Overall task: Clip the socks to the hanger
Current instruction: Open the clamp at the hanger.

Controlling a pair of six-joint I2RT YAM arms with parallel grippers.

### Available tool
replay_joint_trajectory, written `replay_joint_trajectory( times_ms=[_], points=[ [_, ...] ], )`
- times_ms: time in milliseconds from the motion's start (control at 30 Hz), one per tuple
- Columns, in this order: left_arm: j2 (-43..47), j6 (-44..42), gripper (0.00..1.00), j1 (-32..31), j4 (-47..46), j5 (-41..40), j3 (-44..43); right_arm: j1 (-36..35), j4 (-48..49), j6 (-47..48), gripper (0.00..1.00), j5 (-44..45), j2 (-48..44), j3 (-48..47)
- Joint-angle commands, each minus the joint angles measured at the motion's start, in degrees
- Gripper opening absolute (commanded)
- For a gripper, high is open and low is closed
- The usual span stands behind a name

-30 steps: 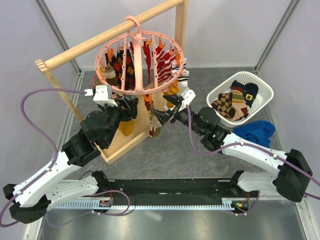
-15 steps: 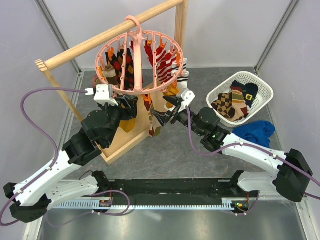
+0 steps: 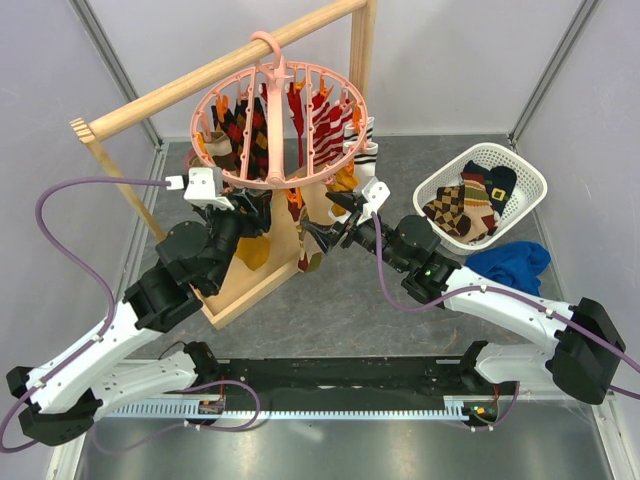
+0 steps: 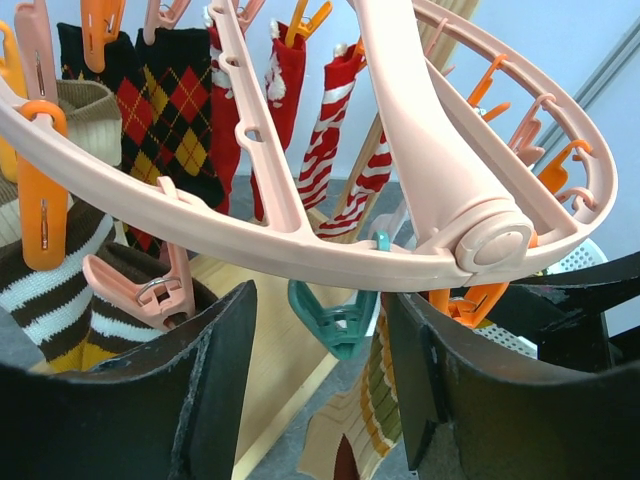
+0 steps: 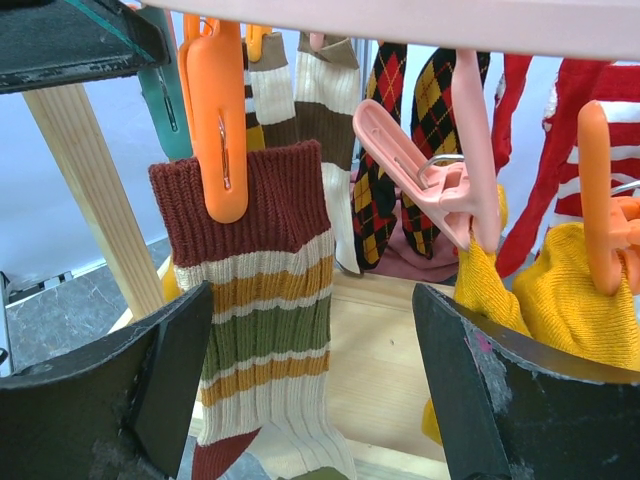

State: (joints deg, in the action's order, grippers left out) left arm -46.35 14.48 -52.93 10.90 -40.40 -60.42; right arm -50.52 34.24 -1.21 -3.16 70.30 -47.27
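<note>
The pink round hanger (image 3: 277,125) hangs by its hook from the wooden rail, with several socks (image 3: 240,130) clipped around its ring. In the left wrist view my left gripper (image 4: 320,300) is open just under the ring (image 4: 300,250), its jaws either side of a teal clip (image 4: 340,320) without squeezing it. My right gripper (image 5: 312,300) is open beneath the hanger's near edge. A maroon, cream, mustard and green striped sock (image 5: 260,290) hangs from an orange clip (image 5: 215,120) just beyond the right gripper's left finger (image 5: 170,360). The fingers are not on it.
A white basket (image 3: 530,180) at the right holds more socks (image 3: 455,205). A blue cloth (image 3: 510,262) lies in front of it. The wooden rail (image 3: 180,90) stands on a wooden base (image 3: 250,285) under the hanger. Both arms crowd below the ring.
My left gripper has edged slightly left and back under the ring, and its jaws have narrowed a little around the teal clip. The right arm has stayed put.
</note>
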Motion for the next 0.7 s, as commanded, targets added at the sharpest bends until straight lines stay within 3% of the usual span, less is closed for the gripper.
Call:
replay_joint_trajectory(
  times_ms=[0,300,667],
  points=[
    [-0.5,-2.0,0.6,-0.25,-4.04,-1.61,-0.75,-0.28,2.85,0.69,0.88,-0.71,-0.96,0.51],
    [-1.29,-2.0,0.59,-0.16,-4.39,-3.54,-0.48,-0.37,2.94,0.69,0.88,-0.71,-0.96,0.77],
    [-1.11,-1.21,0.66,-0.16,-5.01,-5.92,0.74,-0.37,3.03,0.69,0.88,-1.06,-0.69,0.86]
  ],
)
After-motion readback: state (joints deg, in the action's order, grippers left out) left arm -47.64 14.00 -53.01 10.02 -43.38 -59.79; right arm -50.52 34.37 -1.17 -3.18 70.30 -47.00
